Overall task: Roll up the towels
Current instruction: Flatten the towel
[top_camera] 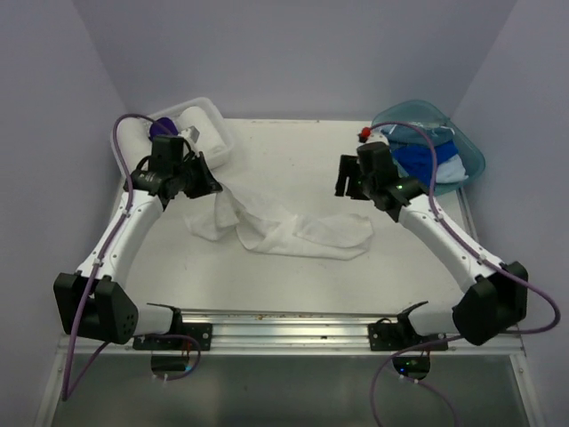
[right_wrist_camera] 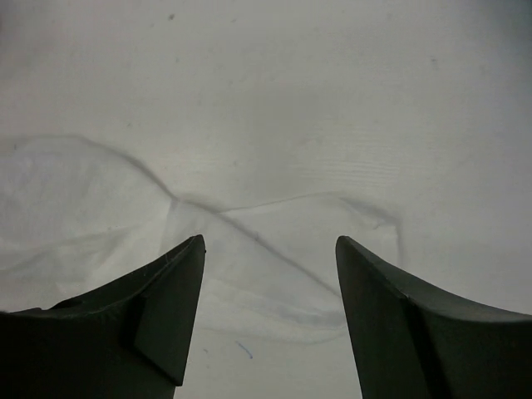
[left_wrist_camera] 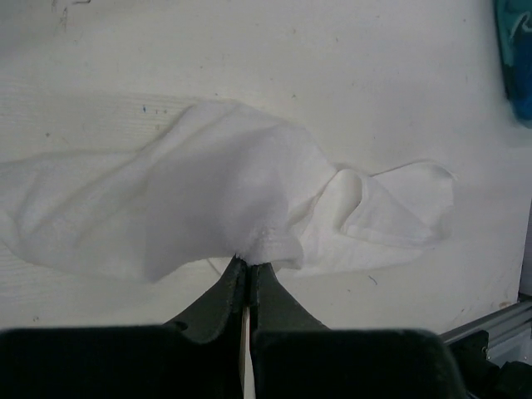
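A large white towel (top_camera: 293, 229) lies crumpled across the middle of the table. My left gripper (top_camera: 208, 181) is shut on its left edge and holds that edge lifted; the left wrist view shows the jaws (left_wrist_camera: 248, 264) pinched on the cloth (left_wrist_camera: 208, 195). My right gripper (top_camera: 348, 183) is open and empty, hovering above the towel's right end; that end (right_wrist_camera: 249, 249) shows between the spread fingers (right_wrist_camera: 170, 307). A deep purple towel (top_camera: 162, 128) and white rolled towels (top_camera: 197, 120) sit in the basket. A royal blue towel (top_camera: 425, 160) and a pale blue one (top_camera: 455, 169) lie in the tub.
A white lattice basket (top_camera: 220, 147) stands at the back left, right behind my left gripper. A translucent teal tub (top_camera: 469, 149) stands at the back right; its edge shows in the left wrist view (left_wrist_camera: 515, 58). A metal rail (top_camera: 284, 327) runs along the table's near edge.
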You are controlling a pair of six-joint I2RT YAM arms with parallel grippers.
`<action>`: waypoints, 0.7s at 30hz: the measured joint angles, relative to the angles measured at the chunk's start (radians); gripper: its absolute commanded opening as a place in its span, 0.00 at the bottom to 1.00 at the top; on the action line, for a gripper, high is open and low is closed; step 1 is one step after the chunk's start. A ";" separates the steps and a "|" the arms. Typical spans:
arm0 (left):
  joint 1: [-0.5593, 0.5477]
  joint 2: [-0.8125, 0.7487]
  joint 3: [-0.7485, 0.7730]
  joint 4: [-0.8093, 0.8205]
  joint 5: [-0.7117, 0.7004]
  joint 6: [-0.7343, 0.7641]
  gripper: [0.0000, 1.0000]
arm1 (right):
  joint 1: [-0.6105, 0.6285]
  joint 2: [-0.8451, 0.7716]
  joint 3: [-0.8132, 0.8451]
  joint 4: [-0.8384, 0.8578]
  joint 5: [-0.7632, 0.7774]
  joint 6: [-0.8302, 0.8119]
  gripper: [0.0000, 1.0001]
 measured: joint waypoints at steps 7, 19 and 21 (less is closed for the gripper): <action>0.000 -0.034 0.016 0.009 0.002 -0.001 0.00 | 0.234 0.320 0.111 -0.023 -0.068 -0.053 0.76; 0.000 -0.034 0.016 0.009 0.002 -0.011 0.00 | 0.265 0.562 0.187 -0.014 -0.134 -0.063 0.58; 0.000 -0.034 0.016 0.009 0.001 -0.011 0.00 | 0.265 0.588 0.190 0.002 -0.141 -0.056 0.43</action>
